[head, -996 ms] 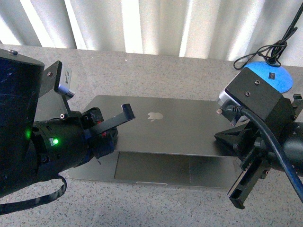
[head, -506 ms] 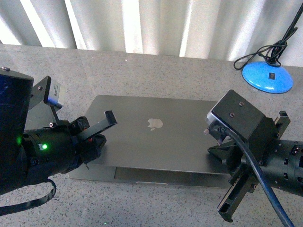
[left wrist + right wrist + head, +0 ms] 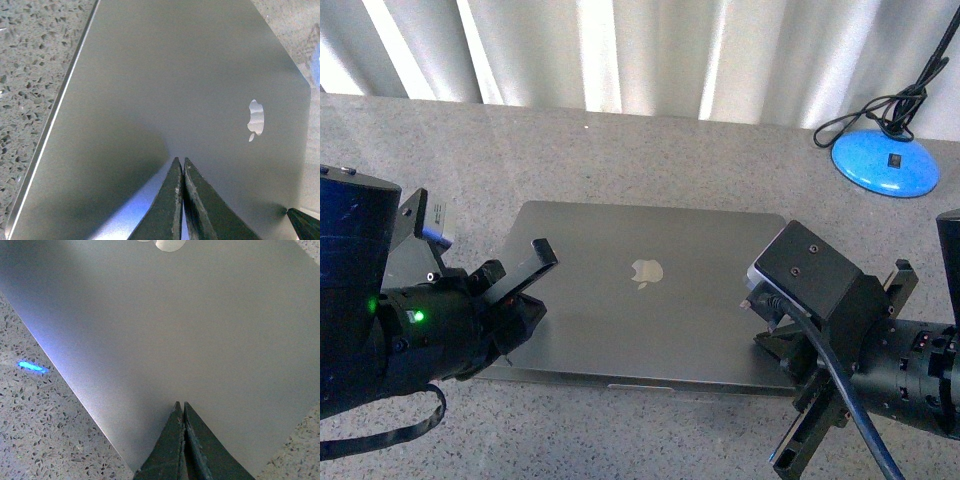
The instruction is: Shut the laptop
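Note:
The laptop (image 3: pixel 650 310) lies on the speckled table with its space-grey lid down flat and the apple logo (image 3: pixel 642 271) facing up. My left gripper (image 3: pixel 532 312) is shut and rests on the lid's left part; its wrist view shows the closed tips (image 3: pixel 180 164) against the lid (image 3: pixel 175 75), with the logo (image 3: pixel 255 120) beyond. My right gripper (image 3: pixel 768 338) is shut at the lid's right part, its tips (image 3: pixel 180 408) pressed together on the lid (image 3: pixel 175 315) near a corner. Keys, trackpad and screen are hidden.
A blue round lamp base (image 3: pixel 885 162) with a black cable (image 3: pixel 885 105) sits at the back right. A pale pleated curtain (image 3: pixel 620 50) hangs behind the table (image 3: pixel 620 150). Speckled counter surrounds the laptop on all sides.
The lid has gone from partly raised, with the trackpad showing, to flat down. Both arms have dropped and drawn toward the near edge with it.

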You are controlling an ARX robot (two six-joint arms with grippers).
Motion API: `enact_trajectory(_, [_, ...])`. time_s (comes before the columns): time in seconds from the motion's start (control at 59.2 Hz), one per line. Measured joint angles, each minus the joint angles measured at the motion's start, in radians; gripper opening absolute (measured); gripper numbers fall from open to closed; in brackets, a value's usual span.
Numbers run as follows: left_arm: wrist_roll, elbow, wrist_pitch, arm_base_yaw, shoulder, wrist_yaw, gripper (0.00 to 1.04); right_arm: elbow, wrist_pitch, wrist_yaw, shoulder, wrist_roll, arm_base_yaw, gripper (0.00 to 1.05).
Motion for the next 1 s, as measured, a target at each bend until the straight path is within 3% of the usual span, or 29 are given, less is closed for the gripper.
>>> enact_trajectory(0.996, [-0.107,-0.009,0.009,0.019,0.061,0.064,0.04,0.007,0.026,0.029,0.052,0.011,0.024,0.01])
